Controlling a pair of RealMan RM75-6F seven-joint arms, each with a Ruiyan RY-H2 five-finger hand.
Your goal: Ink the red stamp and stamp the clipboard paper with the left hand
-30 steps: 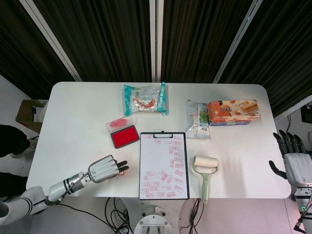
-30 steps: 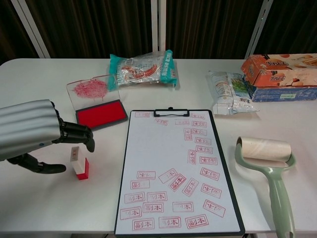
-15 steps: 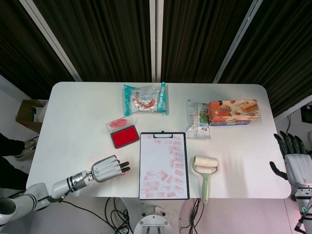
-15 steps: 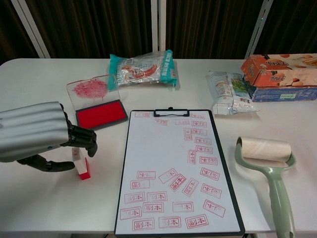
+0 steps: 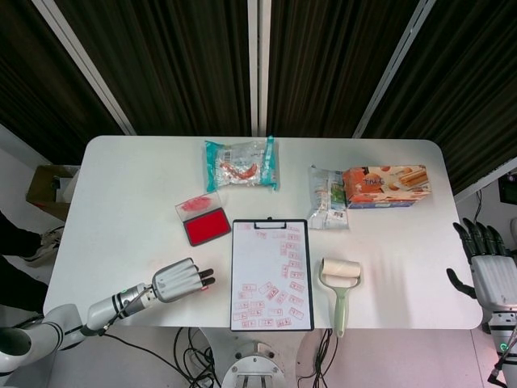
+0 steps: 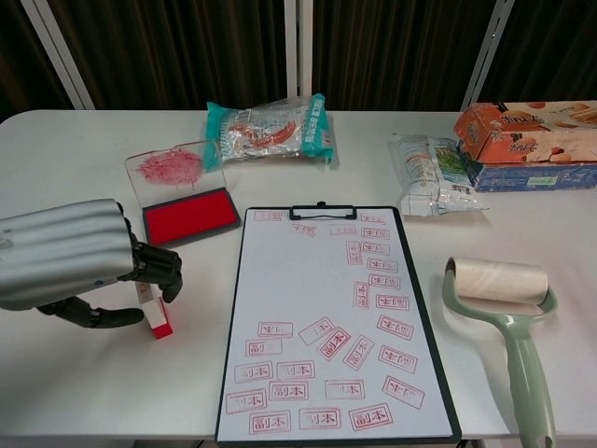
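Observation:
The red stamp [image 6: 159, 317], red base and white top, stands on the table left of the clipboard [image 6: 322, 271]. My left hand [image 6: 70, 260] is wrapped around it: the fingers curl over its top and the thumb reaches its left side. In the head view the left hand [image 5: 178, 280] hides most of the stamp [image 5: 203, 285]. The clipboard paper [image 5: 271, 279] carries several red stamp marks. The open red ink pad [image 6: 189, 215] lies behind the hand. My right hand [image 5: 487, 263] hangs open off the table's right edge.
The pad's clear lid [image 6: 167, 168] lies behind it. A green lint roller [image 6: 508, 317] lies right of the clipboard. A teal snack bag [image 6: 270, 126], a clear packet [image 6: 431, 175] and an orange biscuit box [image 6: 527, 131] sit along the back.
My left hand has slid down onto the stamp, its fingers curling over the top. The stamp shifted slightly to the right. The right hand has stayed still.

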